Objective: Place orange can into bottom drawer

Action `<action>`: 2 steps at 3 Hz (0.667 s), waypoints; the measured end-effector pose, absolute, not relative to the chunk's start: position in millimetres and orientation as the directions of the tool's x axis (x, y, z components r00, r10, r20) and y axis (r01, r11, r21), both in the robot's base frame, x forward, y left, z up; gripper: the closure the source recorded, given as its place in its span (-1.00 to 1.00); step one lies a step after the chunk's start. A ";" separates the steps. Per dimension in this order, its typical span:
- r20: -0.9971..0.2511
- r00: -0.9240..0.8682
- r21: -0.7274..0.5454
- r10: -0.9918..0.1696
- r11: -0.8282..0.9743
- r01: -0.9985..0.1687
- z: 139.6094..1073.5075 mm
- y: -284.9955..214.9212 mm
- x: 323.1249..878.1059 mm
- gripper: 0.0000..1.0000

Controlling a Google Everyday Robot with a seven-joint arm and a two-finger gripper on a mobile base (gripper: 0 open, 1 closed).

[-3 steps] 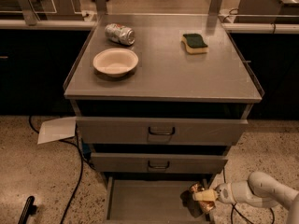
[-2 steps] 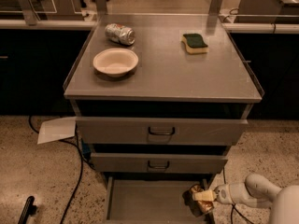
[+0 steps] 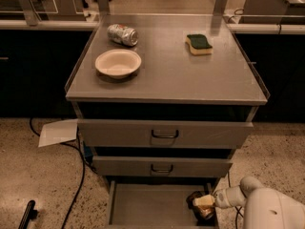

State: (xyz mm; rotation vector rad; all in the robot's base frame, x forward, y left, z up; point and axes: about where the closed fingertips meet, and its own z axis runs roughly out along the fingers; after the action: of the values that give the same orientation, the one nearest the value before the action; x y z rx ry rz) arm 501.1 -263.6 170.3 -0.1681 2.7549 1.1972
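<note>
Gripper (image 3: 205,202) sits low at the R end of the open bottom drawer (image 3: 147,204), right against the orange can (image 3: 204,213); can't tell if it's clamped on the can or loose. Can is inside the drawer by its R wall, rest of the grey floor bare. Two upper drawers (image 3: 164,134) shut. On the cabinet top (image 3: 167,80): white bowl (image 3: 118,62) w/ nothing in it, silver can (image 3: 122,34) on its side behind it, sponge (image 3: 198,44) at back R
</note>
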 end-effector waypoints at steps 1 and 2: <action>-0.107 -0.991 0.705 -0.085 0.696 -0.136 149.1 -257.8 501.6 1.00; -0.107 -0.991 0.705 -0.085 0.696 -0.136 152.1 -255.4 501.7 1.00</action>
State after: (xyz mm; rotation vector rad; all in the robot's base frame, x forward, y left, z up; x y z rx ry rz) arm 501.7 -255.4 152.1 -0.1846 2.8312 1.1858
